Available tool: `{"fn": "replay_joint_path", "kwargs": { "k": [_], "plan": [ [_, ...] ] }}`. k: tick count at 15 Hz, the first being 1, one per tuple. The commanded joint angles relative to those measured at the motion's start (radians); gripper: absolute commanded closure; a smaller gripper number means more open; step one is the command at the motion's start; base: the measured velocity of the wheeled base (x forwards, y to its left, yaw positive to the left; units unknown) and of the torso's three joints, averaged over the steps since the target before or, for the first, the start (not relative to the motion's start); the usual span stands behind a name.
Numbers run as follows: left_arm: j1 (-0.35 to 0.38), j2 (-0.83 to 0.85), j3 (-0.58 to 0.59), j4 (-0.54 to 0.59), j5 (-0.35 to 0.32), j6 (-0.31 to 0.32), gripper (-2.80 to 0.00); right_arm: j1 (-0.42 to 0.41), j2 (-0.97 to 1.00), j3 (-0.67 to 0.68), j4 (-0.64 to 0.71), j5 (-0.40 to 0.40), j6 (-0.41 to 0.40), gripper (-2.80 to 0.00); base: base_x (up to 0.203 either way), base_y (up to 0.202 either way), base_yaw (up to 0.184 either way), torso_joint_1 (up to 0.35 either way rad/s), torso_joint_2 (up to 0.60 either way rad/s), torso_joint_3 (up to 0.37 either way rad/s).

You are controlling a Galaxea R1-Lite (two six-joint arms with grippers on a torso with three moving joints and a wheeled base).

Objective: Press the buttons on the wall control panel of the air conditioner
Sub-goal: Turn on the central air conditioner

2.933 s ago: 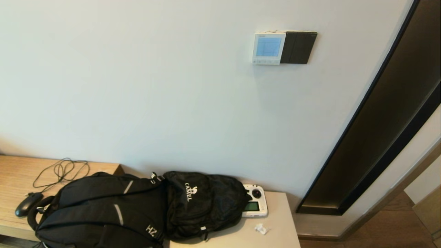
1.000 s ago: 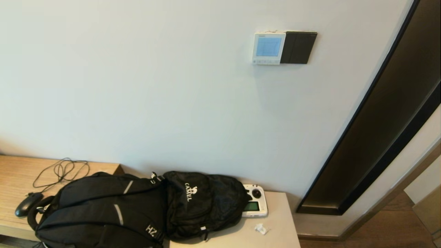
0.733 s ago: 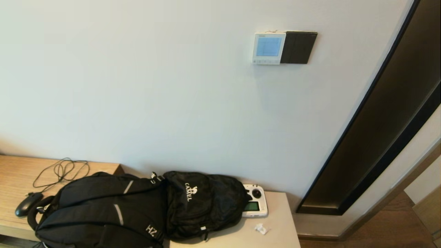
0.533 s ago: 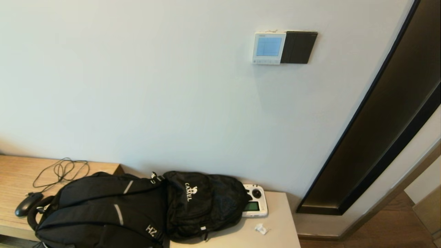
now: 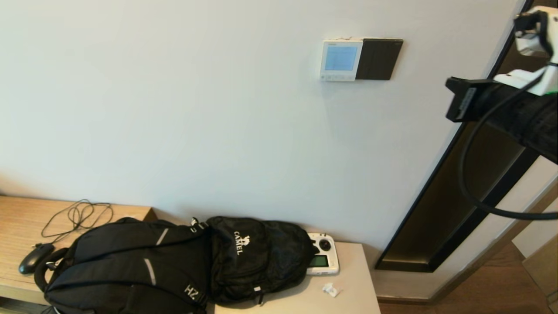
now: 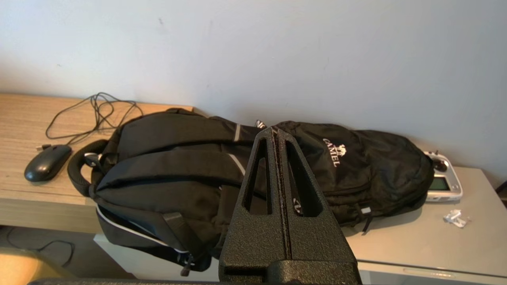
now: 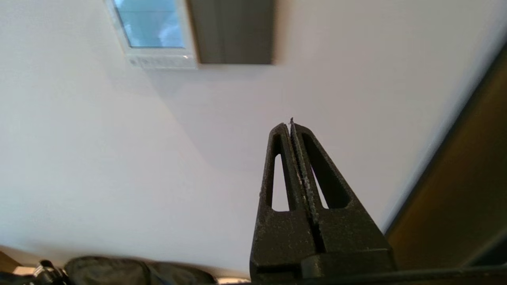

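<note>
From the head camera, the wall control panel sits high on the wall, right of centre, with its blue screen facing you and the buttons strung along its lower edge. A black glossy panel touches its right side; keep off that one. Your right arm enters from the far right edge at about the panel's height, well apart from it; the fingertips themselves are out of this view. Carry the arm leftward and slightly up, and treat the black panel as the boundary you must pass before closing on the wall.

From the left wrist camera, the left gripper has its fingers pressed together and is held level, back from the black backpacks on the table, well away from the white handheld controller. It has no part in this step; leave it parked.

From the right wrist camera, the right gripper also has its fingers pressed together into a single narrow tip, which I judge suits such tiny keys. The tip points at bare wall, below and to the right of the panel's button strip, with a clear gap still to cover. Line the tip up under one button first, then advance straight at the wall, slowly, since the panel is rigid and a slanted push could slide onto a neighbouring button or the screen.
</note>
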Motion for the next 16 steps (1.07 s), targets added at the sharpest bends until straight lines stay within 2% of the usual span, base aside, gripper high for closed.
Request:
{"fn": "replay_joint_path", "kwargs": {
  "k": [1, 3, 8, 16],
  "plan": [
    [0.000, 0.000, 0.000, 0.000, -0.001, -0.001, 0.00, 0.039, 0.179, -0.118, -0.004, -0.013, 0.000, 0.00, 0.000, 0.000, 0.000, 0.000, 0.00, 0.000],
    [0.001, 0.000, 0.000, 0.000, -0.001, -0.001, 0.00, 0.058, 0.278, -0.240, -0.005, -0.034, 0.008, 0.00, 0.000, 0.000, 0.000, 0.000, 0.00, 0.000],
    [0.001, 0.000, 0.000, 0.000, -0.001, -0.001, 0.00, 0.057, 0.410, -0.384, -0.005, -0.050, 0.045, 0.00, 0.000, 0.000, 0.000, 0.000, 0.00, 0.000],
    [0.000, 0.000, 0.000, 0.000, -0.001, -0.001, 0.00, 0.010, 0.486, -0.476, -0.001, -0.074, 0.048, 0.00, 0.000, 0.000, 0.000, 0.000, 0.00, 0.000]
  ]
}}
